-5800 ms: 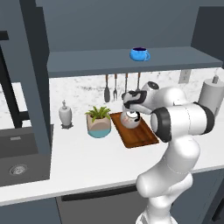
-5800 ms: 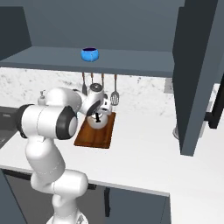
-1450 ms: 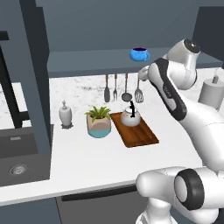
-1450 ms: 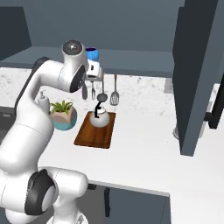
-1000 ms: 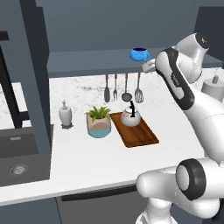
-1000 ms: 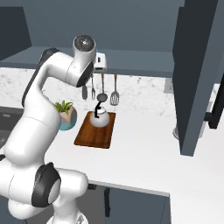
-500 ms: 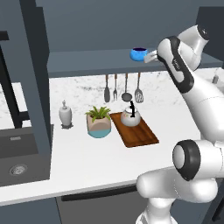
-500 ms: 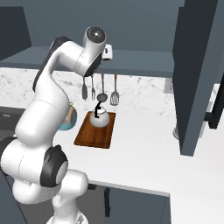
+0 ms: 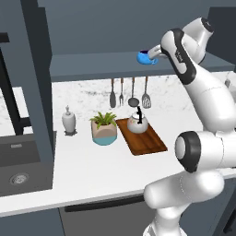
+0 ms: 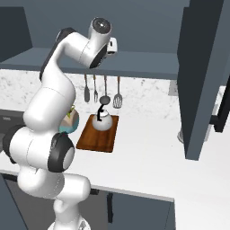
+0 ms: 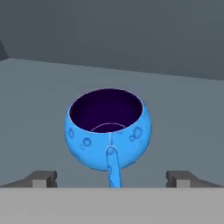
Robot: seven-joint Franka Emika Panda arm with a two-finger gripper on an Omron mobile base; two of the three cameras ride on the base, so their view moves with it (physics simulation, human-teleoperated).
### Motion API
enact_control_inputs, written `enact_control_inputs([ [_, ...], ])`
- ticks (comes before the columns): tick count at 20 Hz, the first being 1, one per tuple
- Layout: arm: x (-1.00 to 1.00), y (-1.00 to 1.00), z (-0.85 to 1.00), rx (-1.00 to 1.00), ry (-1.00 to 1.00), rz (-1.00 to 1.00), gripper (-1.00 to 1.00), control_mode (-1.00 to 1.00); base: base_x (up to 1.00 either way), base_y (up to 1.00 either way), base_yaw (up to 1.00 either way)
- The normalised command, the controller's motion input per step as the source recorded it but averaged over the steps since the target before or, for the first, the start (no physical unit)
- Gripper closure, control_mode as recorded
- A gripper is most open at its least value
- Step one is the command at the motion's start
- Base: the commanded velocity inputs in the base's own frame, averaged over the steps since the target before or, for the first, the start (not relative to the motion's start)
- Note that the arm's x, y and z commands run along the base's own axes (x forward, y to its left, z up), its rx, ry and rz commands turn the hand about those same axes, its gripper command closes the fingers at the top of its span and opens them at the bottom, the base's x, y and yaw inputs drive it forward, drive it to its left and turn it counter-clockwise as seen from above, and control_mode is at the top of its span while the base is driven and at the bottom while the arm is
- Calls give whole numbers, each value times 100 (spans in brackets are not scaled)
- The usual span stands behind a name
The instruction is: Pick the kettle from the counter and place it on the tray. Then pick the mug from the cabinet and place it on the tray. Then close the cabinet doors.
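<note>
The small round white kettle with its black arched handle already sits on the flat dark-brown wooden tray. The step in hand looks like the mug pick: the two-finger gripper hangs spread wide before the bright blue mug on the grey-blue cabinet shelf, handle pointing at it. Next it must advance and clamp the mug.

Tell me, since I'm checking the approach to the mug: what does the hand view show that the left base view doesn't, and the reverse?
Hand view alone: a fuller view of the mug's dark interior and its handle pointing toward the camera, with the open jaws' fingertips apart on either side, short of it. Left base view alone: the kettle on the tray, a plant pot, a white dispenser and hanging utensils. Both: the mug upright on the cabinet shelf.
</note>
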Motion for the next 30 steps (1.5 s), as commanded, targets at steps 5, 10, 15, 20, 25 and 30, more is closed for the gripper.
enact_control_inputs([
  [5, 18, 0, -6, 0, 0, 1, -100, -100, 0, 0, 0],
  [10, 14, 0, -5, 0, 0, 2, -100, -100, 0, 0, 0],
  [15, -2, 0, -4, 0, 0, 1, -100, -100, 0, 0, 0],
  [20, -28, 3, 0, 0, 0, 0, -100, -100, 0, 0, 0],
  [25, -16, 11, -4, -1, 0, 0, -100, -100, 0, 0, 0],
  [30, 9, 12, -9, -2, 0, 0, -100, -100, 0, 0, 0],
])
